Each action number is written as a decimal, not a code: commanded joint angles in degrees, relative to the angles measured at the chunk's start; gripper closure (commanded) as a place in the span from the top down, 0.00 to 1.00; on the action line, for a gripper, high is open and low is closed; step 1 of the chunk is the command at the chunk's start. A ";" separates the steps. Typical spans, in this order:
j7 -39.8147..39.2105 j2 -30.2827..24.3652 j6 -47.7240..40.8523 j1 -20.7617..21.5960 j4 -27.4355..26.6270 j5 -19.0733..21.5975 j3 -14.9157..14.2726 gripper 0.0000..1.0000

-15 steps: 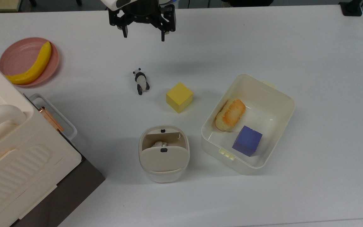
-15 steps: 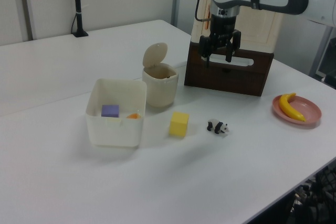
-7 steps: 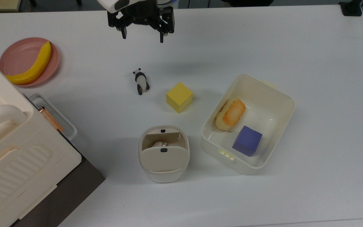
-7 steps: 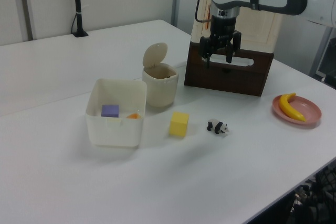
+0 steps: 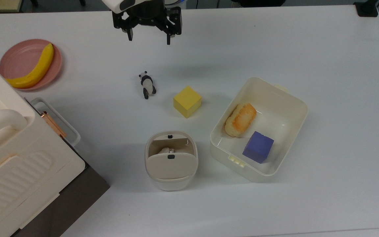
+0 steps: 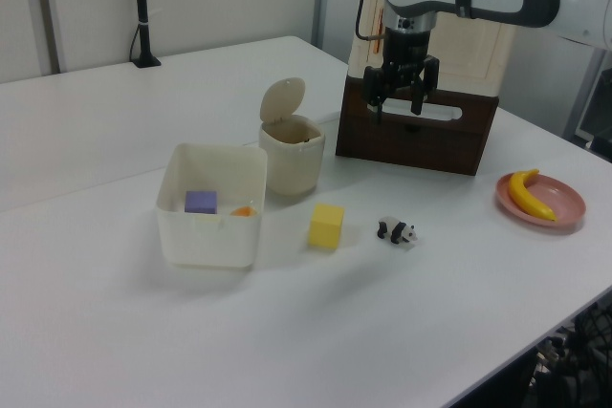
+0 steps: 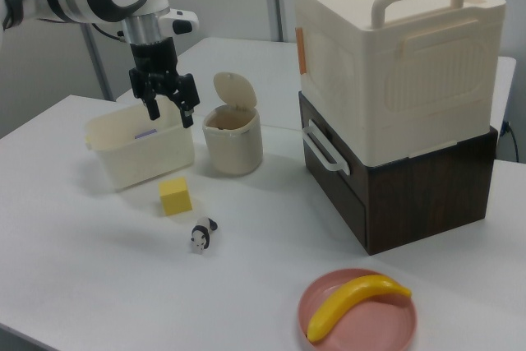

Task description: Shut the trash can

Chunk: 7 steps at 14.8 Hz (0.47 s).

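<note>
Top view puts the black two-finger gripper (image 5: 149, 36) at the frame's upper edge, fingers spread wide and holding nothing, well apart from the small cream-white rounded-square plastic trash can (image 5: 171, 160), which stands on the white table (image 5: 324, 59) toward the top view's lower middle. Between them lie a small black-and-white panda figure (image 5: 147, 85) and a yellow foam cube (image 5: 187, 101). Left view shows the gripper (image 6: 400, 108) hanging above the table, to the left view's right of the can (image 6: 292, 152). The can's beige flap lid (image 6: 283, 100) stands raised, nearly upright, leaving the mouth open; a small black latch (image 5: 170, 157) sits on it. Something pale lies inside, perhaps crumpled paper. Just beside the can, on the top view's right, sits a larger cream rectangular tub (image 5: 288, 95).
</note>
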 commanded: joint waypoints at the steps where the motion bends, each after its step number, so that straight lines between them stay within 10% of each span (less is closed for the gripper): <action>1: -1.43 -0.17 -0.30 0.80 0.26 1.38 -0.73 0.89; 7: -5.29 -0.17 -0.04 0.53 0.26 3.75 -1.08 0.36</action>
